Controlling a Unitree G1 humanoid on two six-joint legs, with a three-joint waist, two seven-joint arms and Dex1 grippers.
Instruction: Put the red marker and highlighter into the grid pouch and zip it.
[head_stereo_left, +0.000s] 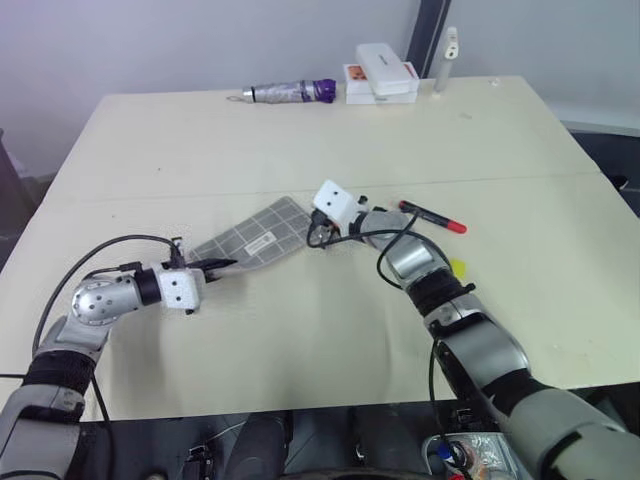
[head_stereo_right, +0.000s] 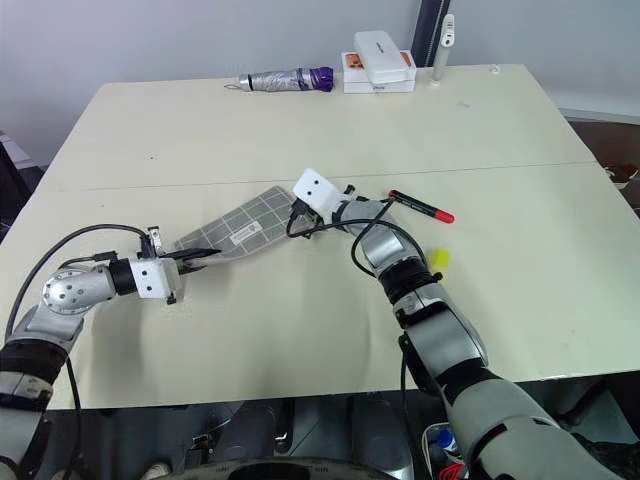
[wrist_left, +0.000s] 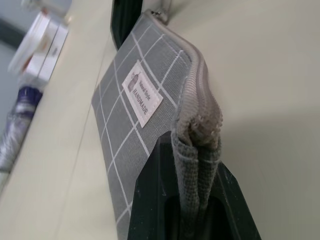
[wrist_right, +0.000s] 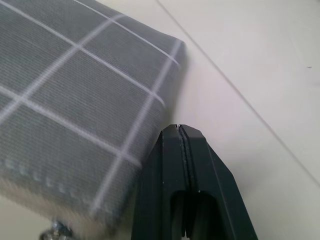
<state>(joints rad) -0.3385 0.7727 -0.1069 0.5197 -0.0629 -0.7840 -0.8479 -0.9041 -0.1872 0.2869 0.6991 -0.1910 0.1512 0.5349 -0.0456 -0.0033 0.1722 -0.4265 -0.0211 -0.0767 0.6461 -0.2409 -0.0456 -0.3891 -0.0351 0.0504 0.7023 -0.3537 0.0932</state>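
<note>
Left of centre in the head views, the grid pouch (head_stereo_left: 250, 238) is held tilted over the cream bench (head_stereo_left: 300, 140), its lower-left end raised, running diagonally from lower left to upper right. The left hand (head_stereo_left: 218, 265) has its two black fingers clamped on the pouch's lower-left end; the left wrist view shows the grey fabric (wrist_left: 197, 165) bunched between them beside the end of the zipper, with the small white label (wrist_left: 142, 93) further along the panel. At the pouch's upper-right end sits the right hand (wrist_right: 179, 131), its fingers pressed together with nothing between them, its tip just beside the pouch's corner; whether it touches the fabric I cannot tell.

Right of centre, the red marker (head_stereo_left: 432, 217) lies on the bench just beyond the right arm, outside the pouch. The highlighter (head_stereo_right: 438, 258) lies lower right of it, close against the right forearm, also outside the pouch.

Along the top edge of the frame lie a silver tube with a purple cap (head_stereo_left: 292, 92), a white box on a flat orange-printed packet (head_stereo_left: 385, 66), and an upright white stick (head_stereo_left: 445, 58).
</note>
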